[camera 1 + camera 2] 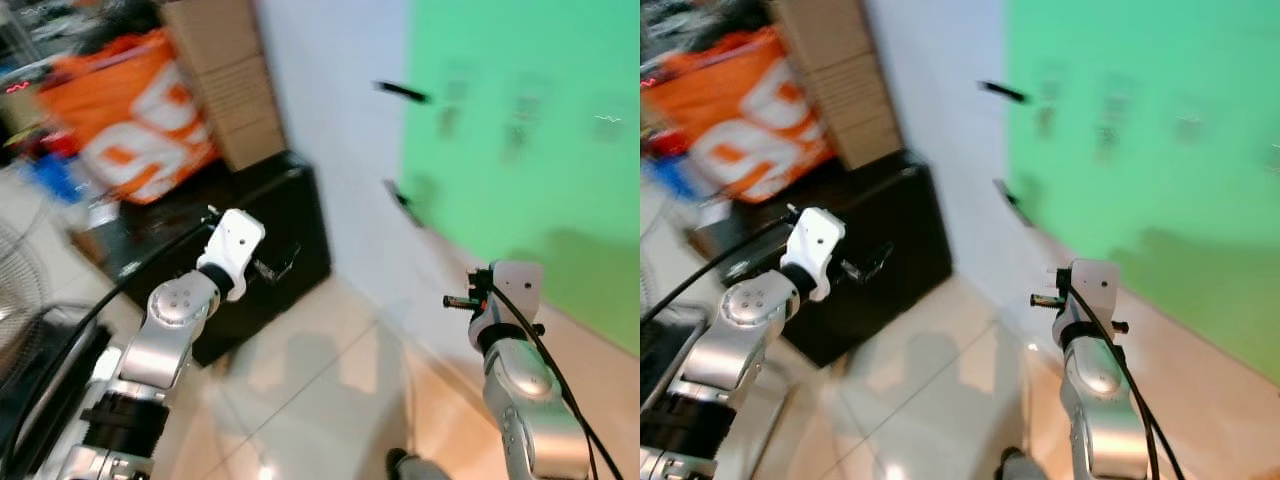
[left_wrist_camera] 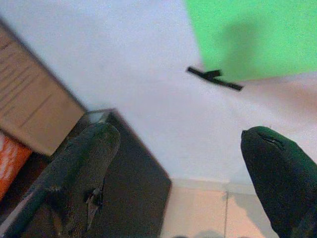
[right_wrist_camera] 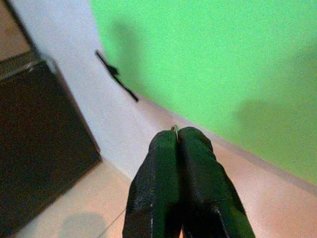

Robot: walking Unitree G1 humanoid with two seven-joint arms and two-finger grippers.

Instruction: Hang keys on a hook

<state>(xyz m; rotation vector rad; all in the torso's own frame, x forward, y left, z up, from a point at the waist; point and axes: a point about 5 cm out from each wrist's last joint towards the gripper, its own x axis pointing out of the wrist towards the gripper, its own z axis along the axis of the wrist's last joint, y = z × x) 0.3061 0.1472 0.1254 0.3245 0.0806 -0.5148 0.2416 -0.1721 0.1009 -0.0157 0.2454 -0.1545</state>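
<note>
Both head views are blurred. A strip of black tape holds the green panel's edge to the white wall, with a second strip lower down. My right gripper [image 3: 177, 131] is raised in front of the wall, below the small clear hooks on the panel. It is shut, and a thin sliver of metal, seemingly the keys [image 3: 174, 128], peeps out between its tips. The hooks lie above those fingers, apart from them. My left gripper [image 2: 181, 136] is open and empty, held up near the black cabinet [image 1: 280, 215].
The low black cabinet stands against the wall at the left, with cardboard boxes [image 1: 230, 80] and an orange bag [image 1: 130, 125] on and behind it. A wire fan [image 1: 18, 275] is at the far left. Pale floor tiles [image 1: 320, 390] lie between my arms.
</note>
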